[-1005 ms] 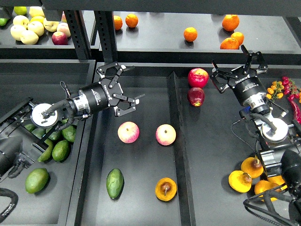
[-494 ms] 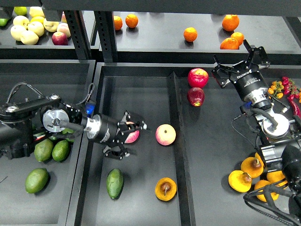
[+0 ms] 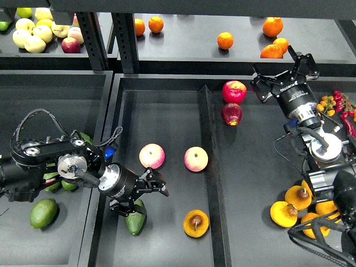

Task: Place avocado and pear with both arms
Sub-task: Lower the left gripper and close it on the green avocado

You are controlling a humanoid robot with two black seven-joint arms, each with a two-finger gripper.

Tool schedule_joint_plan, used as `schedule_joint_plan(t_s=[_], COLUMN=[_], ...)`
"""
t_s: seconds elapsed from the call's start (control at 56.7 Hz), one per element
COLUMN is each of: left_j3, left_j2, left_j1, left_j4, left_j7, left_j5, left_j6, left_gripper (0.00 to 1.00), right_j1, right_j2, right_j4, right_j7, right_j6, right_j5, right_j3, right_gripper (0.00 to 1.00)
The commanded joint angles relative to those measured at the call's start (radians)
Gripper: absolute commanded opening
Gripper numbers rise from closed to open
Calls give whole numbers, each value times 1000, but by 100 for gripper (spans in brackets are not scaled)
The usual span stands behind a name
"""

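Observation:
The dark green avocado [image 3: 136, 222] lies at the front left of the middle tray [image 3: 172, 111]. My left gripper [image 3: 144, 198] is open and sits directly over the avocado's upper end, hiding part of it; one finger crosses over that end, the other is off to its back right. The orange-yellow pear [image 3: 196, 222] with its brown hollow lies to the right of the avocado, apart from both grippers. My right gripper [image 3: 278, 69] is open and empty, raised near the back right by the shelf edge, far from the pear.
Two pink-yellow apples [image 3: 152, 156] [image 3: 196, 159] lie mid-tray just behind my left gripper. Two red apples [image 3: 234, 91] sit at the back of the right tray. More avocados [image 3: 43, 213] fill the left bin, more pears [image 3: 283, 214] lie front right, and oranges [image 3: 225, 40] are on the shelf.
My left gripper has swung from the back of the tray, past the left apple, down to the avocado at the front. The right gripper has barely moved.

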Motion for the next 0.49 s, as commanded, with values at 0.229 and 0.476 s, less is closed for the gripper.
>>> schedule_joint_plan(t_s=[0.229,0.476], left_j3=[9,9], left_j2=[-9,-30], left_j1=[53,67], left_j4=[73,99], left_j7=[0,0], left_j5=[79,94], left_j6=[0,0], left_gripper=[86,86], right_j1=[-8,-13], right_j2=[0,0], right_j4=[5,6], right_j7=[0,0], right_j6=[0,0], right_j5=[0,0], right_j3=[0,0], right_gripper=[99,99])
